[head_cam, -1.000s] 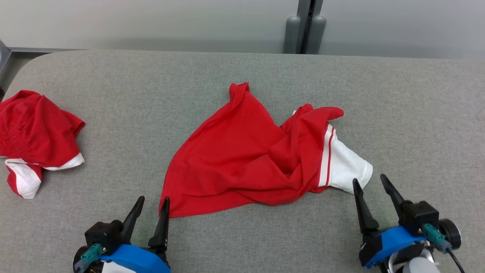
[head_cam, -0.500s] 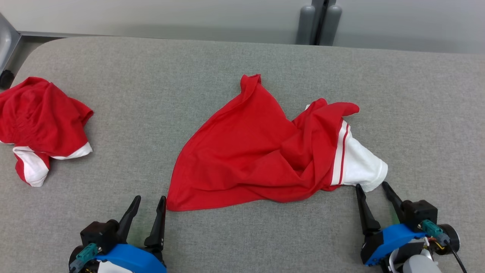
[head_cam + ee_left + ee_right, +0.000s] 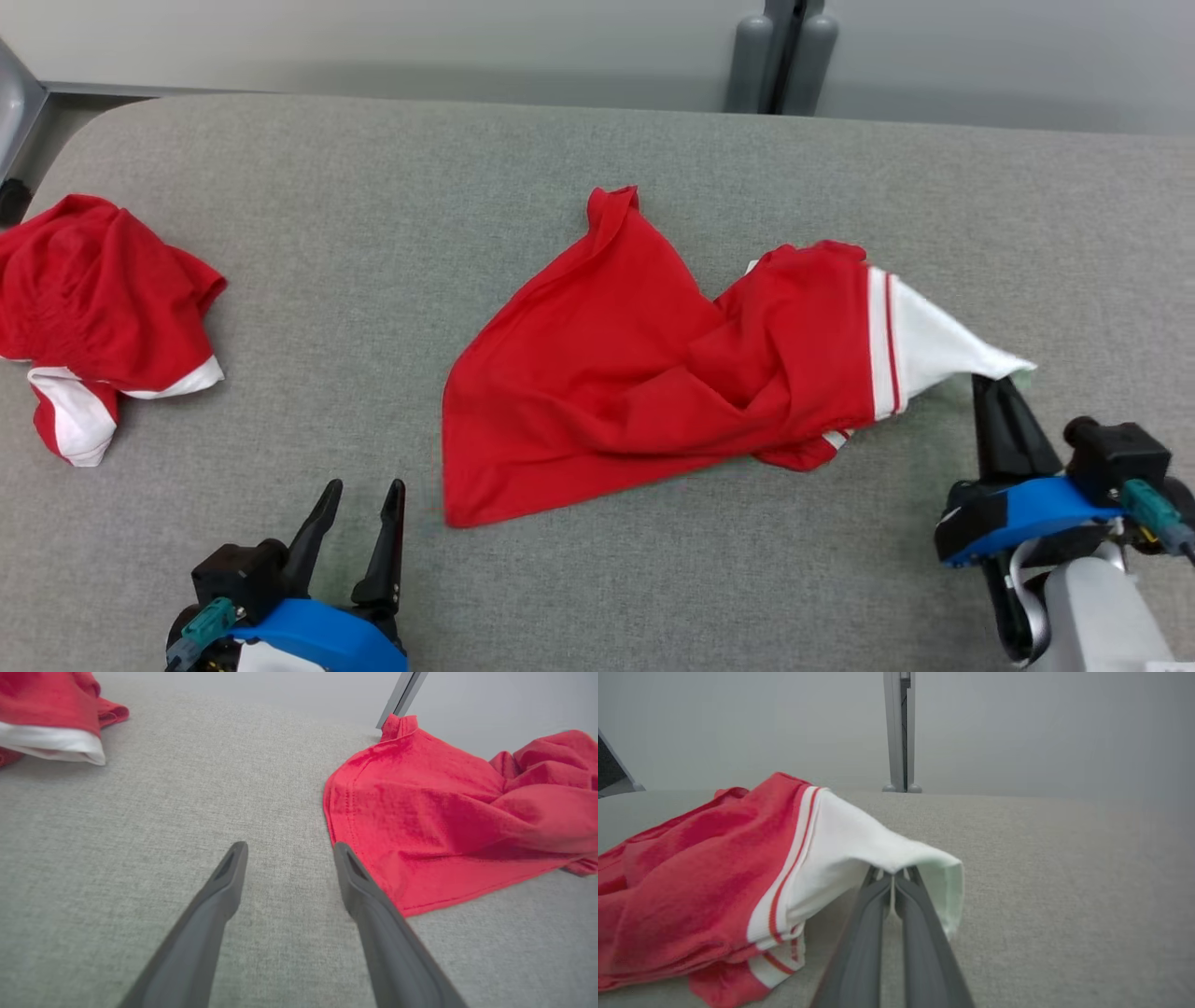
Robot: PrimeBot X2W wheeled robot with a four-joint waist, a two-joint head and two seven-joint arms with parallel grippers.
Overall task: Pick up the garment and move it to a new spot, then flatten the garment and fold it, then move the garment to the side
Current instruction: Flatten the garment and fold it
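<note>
- Your task piece, the crumpled red fabric garment (image 3: pixel 653 373) with a white, red-striped sleeve, lies near the middle of the grey felt-covered table (image 3: pixel 373 187). Its folds are bunched toward the robot's right.
- The white sleeve end (image 3: pixel 934 341) points out to the right and is drawn up into a peak, raised off the table.
- Your right gripper (image 3: pixel 991 385) has its two dark fingers pressed together on the tip of that peak.
- In the right wrist view the right gripper (image 3: pixel 893 875) pinches the cloth. The white sleeve end (image 3: pixel 850 849) drapes over the fingertips, and the red body of the garment (image 3: pixel 691 877) trails off to that view's left.
- Your left gripper (image 3: pixel 366 487) sits near the table's front edge, fingers moderately spread and holding nothing.
- The garment's near left corner lies just beside the left gripper, on its right. In the head view a narrow strip of bare table separates them.
- In the left wrist view the left gripper (image 3: pixel 289 847) is over bare table, and the hemmed edge of the garment (image 3: pixel 434 816) runs close along that view's right-hand finger.
- A second garment (image 3: pixel 93 299), crumpled red cloth with white trim, lies at the table's left edge, well apart from both grippers. It appears at the upper left of the left wrist view (image 3: pixel 51 714).
- A grey upright post (image 3: pixel 782 56) stands behind the table's far edge.
</note>
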